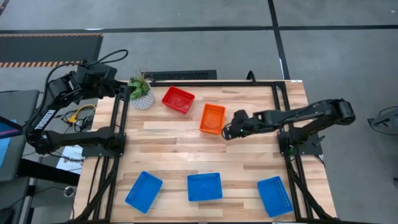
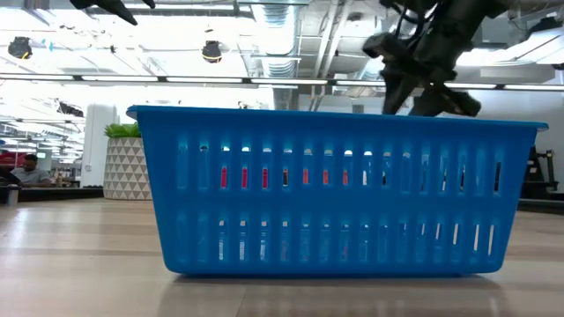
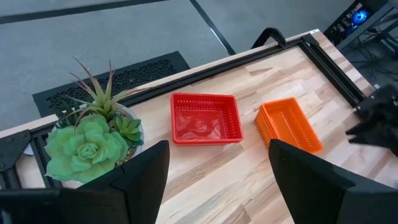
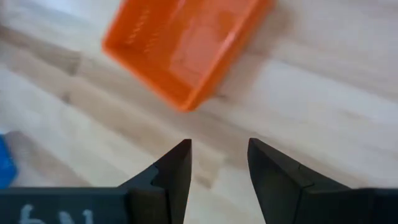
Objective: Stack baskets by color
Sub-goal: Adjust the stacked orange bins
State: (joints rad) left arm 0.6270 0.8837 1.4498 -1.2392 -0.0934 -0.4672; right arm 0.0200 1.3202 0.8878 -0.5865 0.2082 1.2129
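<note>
Currently the right tool (image 1: 227,132) hangs over the wooden table (image 1: 249,168) with its two dark fingers (image 4: 177,168) parted and nothing between them. Just beside its tip, on the side away from its arm, lies the orange rectangular plastic mesh basket (image 1: 212,118), which may be more than one nested together; a small gap separates tool and basket. Beyond the orange one, farther from the right tool, sits the red rectangular plastic mesh basket (image 1: 178,99), and past that the green plant in a white pot (image 1: 141,92) at the table's corner. Three blue rectangular plastic mesh baskets (image 1: 204,186) lie singly in a row along the opposite edge, well apart from the right tool. The left tool (image 3: 217,180) is held back just off the table's corner, near the plant, its fingers spread wide and empty.
</note>
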